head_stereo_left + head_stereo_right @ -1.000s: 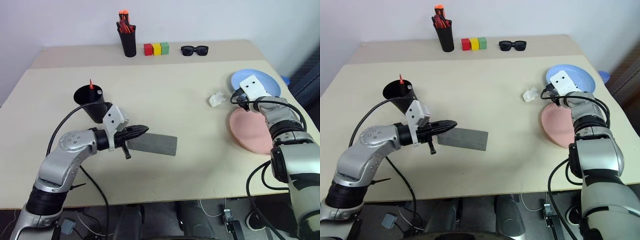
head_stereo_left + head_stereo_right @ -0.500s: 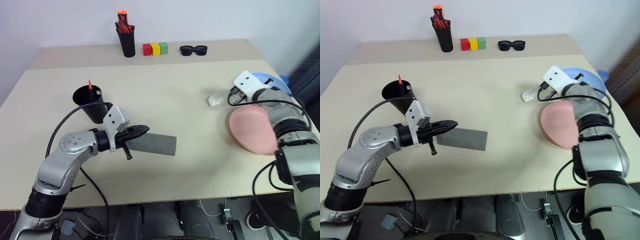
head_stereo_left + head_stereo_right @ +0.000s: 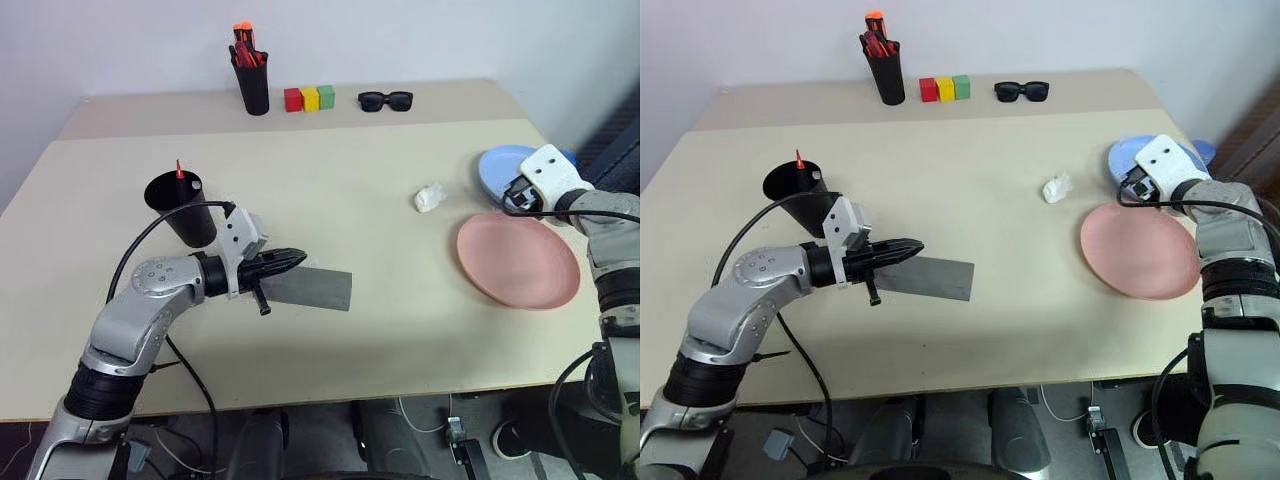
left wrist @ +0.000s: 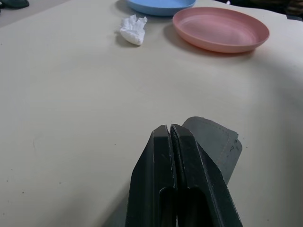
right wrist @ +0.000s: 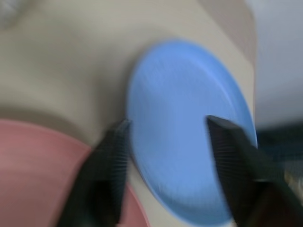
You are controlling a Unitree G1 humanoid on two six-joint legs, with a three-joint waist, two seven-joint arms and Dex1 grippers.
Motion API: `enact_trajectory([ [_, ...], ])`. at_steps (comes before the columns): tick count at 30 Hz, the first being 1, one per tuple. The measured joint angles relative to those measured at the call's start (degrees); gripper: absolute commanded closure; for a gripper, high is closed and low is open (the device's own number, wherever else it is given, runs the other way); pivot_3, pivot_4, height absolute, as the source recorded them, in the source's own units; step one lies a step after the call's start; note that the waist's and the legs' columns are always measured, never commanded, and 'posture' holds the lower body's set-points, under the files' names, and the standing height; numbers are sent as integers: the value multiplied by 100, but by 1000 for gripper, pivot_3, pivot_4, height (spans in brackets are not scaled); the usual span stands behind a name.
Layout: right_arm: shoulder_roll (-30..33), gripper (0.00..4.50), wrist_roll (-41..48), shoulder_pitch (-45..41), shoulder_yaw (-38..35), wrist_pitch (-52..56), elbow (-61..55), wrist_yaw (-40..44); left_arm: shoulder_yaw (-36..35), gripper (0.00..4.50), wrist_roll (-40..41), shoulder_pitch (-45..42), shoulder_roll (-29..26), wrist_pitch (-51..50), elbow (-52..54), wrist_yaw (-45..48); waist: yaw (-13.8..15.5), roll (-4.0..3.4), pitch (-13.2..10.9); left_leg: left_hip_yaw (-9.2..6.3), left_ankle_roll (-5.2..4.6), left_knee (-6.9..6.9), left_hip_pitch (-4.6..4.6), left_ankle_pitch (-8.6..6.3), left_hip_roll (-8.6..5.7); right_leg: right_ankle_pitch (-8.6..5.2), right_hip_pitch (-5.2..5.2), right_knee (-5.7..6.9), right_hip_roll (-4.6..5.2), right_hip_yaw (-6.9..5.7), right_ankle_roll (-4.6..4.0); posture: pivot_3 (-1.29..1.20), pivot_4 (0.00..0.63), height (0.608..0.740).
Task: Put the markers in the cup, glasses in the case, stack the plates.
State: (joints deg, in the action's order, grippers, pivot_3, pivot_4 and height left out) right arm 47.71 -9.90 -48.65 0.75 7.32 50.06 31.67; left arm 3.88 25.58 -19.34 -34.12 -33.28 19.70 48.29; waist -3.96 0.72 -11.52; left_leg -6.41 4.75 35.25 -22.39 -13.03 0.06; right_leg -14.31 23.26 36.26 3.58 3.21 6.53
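While the left end effector [image 3: 290, 260] stays shut above the grey case [image 3: 312, 288], right end effector [image 5: 165, 161] spread above blue plate [image 5: 189, 127], pink plate [image 3: 518, 259] beside it on the tabletop [image 3: 350, 170].

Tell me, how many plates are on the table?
2. The pink plate lies near the table's right edge. The blue plate lies just behind it, partly covered by the right claw. None look hidden.

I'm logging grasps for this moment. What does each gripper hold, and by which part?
The left gripper is shut above the case, holding nothing. The right gripper is open above the blue plate, holding nothing.
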Motion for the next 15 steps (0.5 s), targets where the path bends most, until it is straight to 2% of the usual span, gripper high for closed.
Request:
enact_trajectory([
  [1,-12,283,-3,-52,-7,-16,196,-96,0,4500,-2,-12,0,7,-3,8,2,0,0,0,0,-1,-1,0,0,0,0,0,1,0,0,0,150,740],
  [5,-70,283,-82,-383,5,-257,1144,-512,-18,4500,-2,61,-4,18,10,-2,-2,0,0,1,0,0,-1,0,0,0,0,-2,1,1,0,0,150,740],
  [15,-171,283,-288,-781,208,-617,1829,-520,-61,4500,3,309,-6,15,152,-162,0,0,0,1,0,1,0,0,0,0,-2,-2,1,2,1,0,150,740],
])
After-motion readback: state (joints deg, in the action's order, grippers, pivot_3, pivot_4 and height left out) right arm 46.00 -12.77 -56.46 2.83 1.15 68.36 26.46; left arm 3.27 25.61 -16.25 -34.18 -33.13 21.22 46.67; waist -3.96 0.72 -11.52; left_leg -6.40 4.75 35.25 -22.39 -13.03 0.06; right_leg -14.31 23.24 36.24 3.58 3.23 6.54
